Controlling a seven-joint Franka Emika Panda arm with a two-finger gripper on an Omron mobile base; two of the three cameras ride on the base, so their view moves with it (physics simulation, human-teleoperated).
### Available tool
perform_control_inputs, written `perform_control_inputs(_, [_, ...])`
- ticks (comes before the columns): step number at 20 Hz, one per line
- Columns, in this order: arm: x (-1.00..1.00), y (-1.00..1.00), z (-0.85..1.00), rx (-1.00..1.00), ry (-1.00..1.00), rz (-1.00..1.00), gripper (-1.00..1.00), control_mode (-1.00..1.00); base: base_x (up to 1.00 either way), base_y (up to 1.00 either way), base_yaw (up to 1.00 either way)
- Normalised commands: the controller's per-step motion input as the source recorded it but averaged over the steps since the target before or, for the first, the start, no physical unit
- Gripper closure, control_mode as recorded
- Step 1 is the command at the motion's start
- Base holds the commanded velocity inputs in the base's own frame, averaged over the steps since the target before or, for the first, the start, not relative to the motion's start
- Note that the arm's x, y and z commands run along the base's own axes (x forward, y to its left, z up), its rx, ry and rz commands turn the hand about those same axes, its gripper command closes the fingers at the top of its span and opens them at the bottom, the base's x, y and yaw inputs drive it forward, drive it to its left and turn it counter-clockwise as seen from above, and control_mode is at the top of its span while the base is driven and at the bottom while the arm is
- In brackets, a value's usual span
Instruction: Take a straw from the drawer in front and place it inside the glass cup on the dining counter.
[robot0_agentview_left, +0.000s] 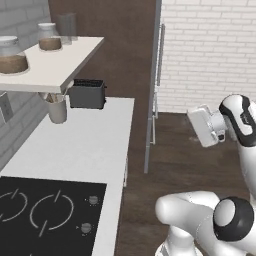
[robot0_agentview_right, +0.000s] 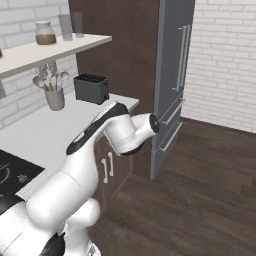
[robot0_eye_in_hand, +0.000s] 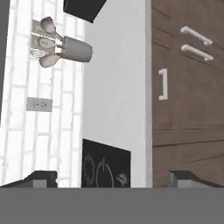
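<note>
No writing or brand can be read anywhere. At the near left corner of the smooth white counter (robot0_agentview_left: 80, 150) a glossy black cooktop (robot0_agentview_left: 47, 217) lies flush, with ring outlines and two round grey knobs. Farther along, near the grey brick wall, stands a matte grey cylindrical utensil holder (robot0_agentview_left: 57, 110) of spoons; a boxy black toaster (robot0_agentview_left: 87, 94) sits at the far edge. A flat white shelf (robot0_agentview_left: 52, 65) above carries clear glass jars with brown contents. In the hand view, the drawer (robot0_eye_in_hand: 186, 87) shows as a dark wood-grain front with a white bar handle, below the counter edge. The gripper (robot0_eye_in_hand: 113, 177) has its dark fingers spread wide, grasping nothing. A tall grey refrigerator (robot0_agentview_right: 175, 75) stands rightmost.
</note>
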Motion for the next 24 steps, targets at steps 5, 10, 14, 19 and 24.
perform_control_inputs(5, [0.21,0.17,-1.0,0.19,-0.08,0.0,-1.0,-1.0,0.0,0.0,0.0])
perform_control_inputs(10, [0.27,0.54,-0.9,0.1,-0.09,0.0,-1.0,-1.0,0.0,0.0,0.0])
perform_control_inputs(14, [0.35,0.57,-0.64,0.02,-0.11,0.0,-1.0,-1.0,0.0,0.0,0.0])
perform_control_inputs(19, [0.64,0.59,-0.61,0.0,-0.03,-0.01,-1.0,-1.0,0.0,0.0,0.0])
perform_control_inputs(24, [0.68,0.34,-0.61,0.0,0.01,0.0,-1.0,-1.0,0.0,0.0,0.0])
